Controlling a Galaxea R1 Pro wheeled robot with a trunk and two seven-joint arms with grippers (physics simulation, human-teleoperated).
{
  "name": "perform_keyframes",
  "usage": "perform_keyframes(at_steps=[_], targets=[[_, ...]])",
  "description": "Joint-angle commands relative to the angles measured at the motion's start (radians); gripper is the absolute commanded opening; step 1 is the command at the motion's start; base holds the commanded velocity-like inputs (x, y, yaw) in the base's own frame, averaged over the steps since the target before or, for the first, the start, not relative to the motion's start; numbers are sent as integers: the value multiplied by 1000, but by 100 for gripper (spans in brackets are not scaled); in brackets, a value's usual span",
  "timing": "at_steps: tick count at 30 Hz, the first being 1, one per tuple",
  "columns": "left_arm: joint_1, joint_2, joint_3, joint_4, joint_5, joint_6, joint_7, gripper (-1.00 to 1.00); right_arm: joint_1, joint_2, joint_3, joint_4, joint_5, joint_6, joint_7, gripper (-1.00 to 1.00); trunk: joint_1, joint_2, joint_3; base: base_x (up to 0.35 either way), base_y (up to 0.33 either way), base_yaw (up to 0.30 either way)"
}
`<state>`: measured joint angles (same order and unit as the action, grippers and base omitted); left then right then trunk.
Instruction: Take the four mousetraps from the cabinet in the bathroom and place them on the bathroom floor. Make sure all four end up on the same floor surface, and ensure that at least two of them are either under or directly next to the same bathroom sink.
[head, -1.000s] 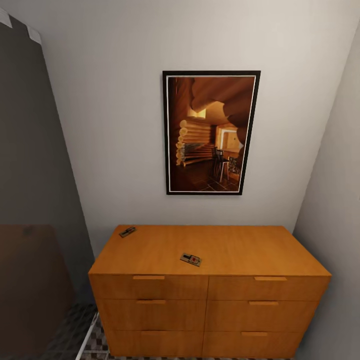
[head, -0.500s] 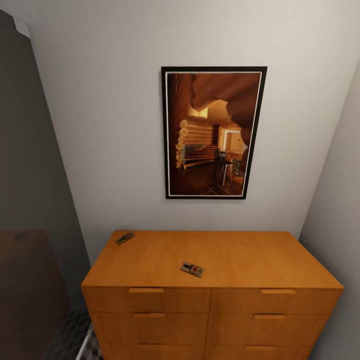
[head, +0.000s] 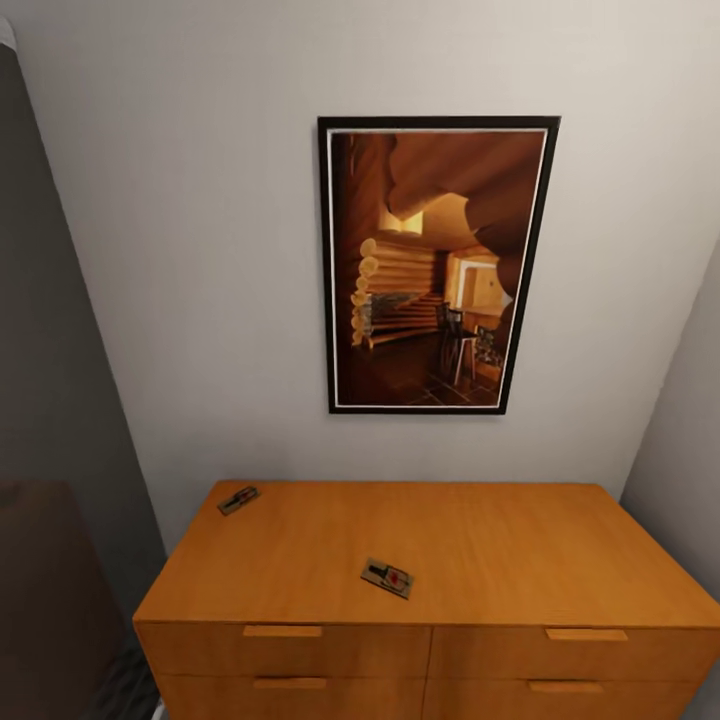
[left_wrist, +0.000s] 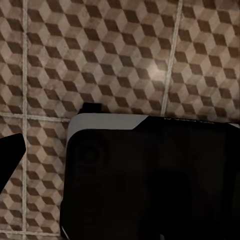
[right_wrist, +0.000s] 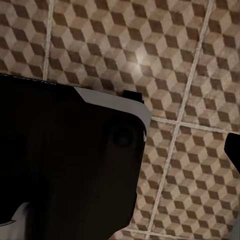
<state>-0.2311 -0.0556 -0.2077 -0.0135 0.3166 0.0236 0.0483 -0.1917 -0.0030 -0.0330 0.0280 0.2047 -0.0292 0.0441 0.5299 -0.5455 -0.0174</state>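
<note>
A: Head view puts us square on the cabinet (head: 430, 590), orange-brown wood under a framed picture (head: 436, 265) of a log-walled room.

B: Any writing to read?

A: None legible. One mousetrap (head: 387, 577) lies flat on the cabinet top near the front edge, with a small red mark on it (too tiny to make out). A second mousetrap (head: 238, 500) sits well apart from it, at the back left corner.

B: And the grippers?

A: Can't tell whether either is spread or closed. The left wrist view gives the cube-patterned floor (left_wrist: 120, 60) and a dark rounded body (left_wrist: 150, 180) with a pale edge. The right wrist view gives much the same.
</note>
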Motion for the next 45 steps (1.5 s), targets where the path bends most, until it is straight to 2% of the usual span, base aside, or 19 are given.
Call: perform_keyframes(at_steps=[1, 7, 11, 15, 16, 20, 27, 45], targets=[[-1, 0, -9, 1, 9, 4, 4, 100, -2, 0, -4, 3, 7, -3, 2, 100, 1, -2, -2, 94, 0, 0], [-1, -1, -9, 8, 9, 22, 1, 100, -2, 0, -3, 3, 7, -3, 2, 100, 1, -2, -2, 37, 0, 0], [-1, -1, -9, 10, 9, 56, -3, 100, -2, -1, -3, 3, 7, -3, 2, 100, 1, -2, -2, 12, 0, 0], [-1, -1, -9, 9, 9, 120, -6, 100, -2, -1, -3, 3, 7, -4, 2, 100, 1, -2, -2, 4, 0, 0], [-1, 0, -9, 10, 10, 180, -6, 100, -2, -1, -3, 3, 7, -4, 2, 100, 1, -2, -2, 0, 0, 0], [0, 1, -9, 10, 9, 218, -7, 100, -2, 0, -3, 3, 7, -4, 1, 100, 1, -2, -2, 0, 0, 0], [1, 1, -9, 10, 9, 239, -8, 100, -2, 0, -4, 3, 6, -2, -1, 100, 1, -2, -2, 0, 0, 0], [1, 2, -9, 10, 9, 239, -9, 100, -2, 0, -7, 4, 4, 0, 0, 100, 1, -2, -2, 0, 0, 0]])
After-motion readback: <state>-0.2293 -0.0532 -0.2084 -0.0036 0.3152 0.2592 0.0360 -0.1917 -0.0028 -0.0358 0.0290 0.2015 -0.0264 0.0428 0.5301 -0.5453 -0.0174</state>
